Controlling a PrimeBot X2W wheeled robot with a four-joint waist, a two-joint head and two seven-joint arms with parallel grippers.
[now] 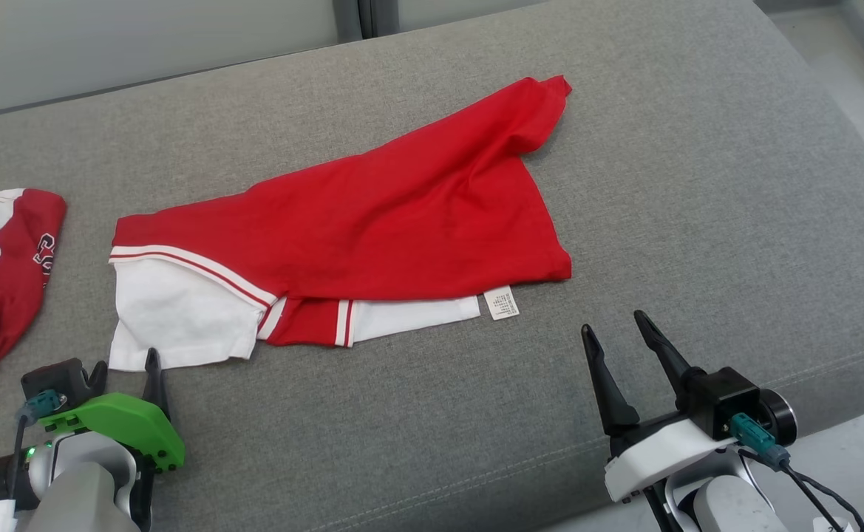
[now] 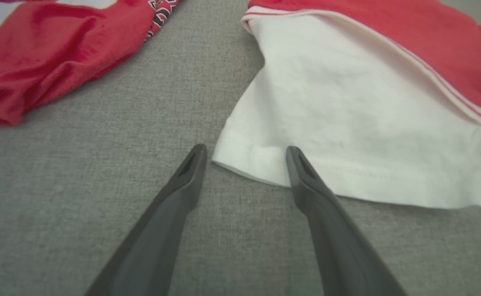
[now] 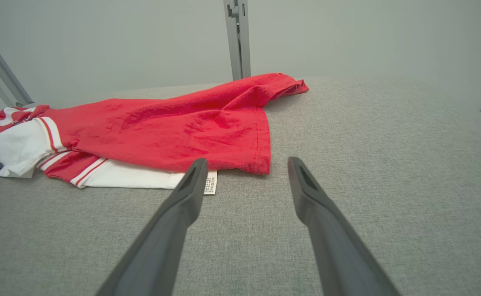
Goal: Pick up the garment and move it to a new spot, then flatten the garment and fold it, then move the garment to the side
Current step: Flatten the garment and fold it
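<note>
Left wrist view puts the left hand (image 2: 245, 150), spread wide and empty, at the white sleeve (image 2: 347, 123) corner. The garment (image 1: 372, 214) lies midway along the couch (image 1: 698, 185), nearer its back edge. Best to slide one finger under the hem before closing. Beside the garment, the right hand (image 1: 613, 323) hovers wide and empty.

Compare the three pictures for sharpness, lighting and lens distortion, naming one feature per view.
Head view: sharp, evenly lit, only a faint shadow under the red garment. Left wrist view: soft focus, the left end effector and the white sleeve hem smeared. Right wrist view: wide-angle lens bows the far edge of the grey cushion; wall behind hazy.
</note>
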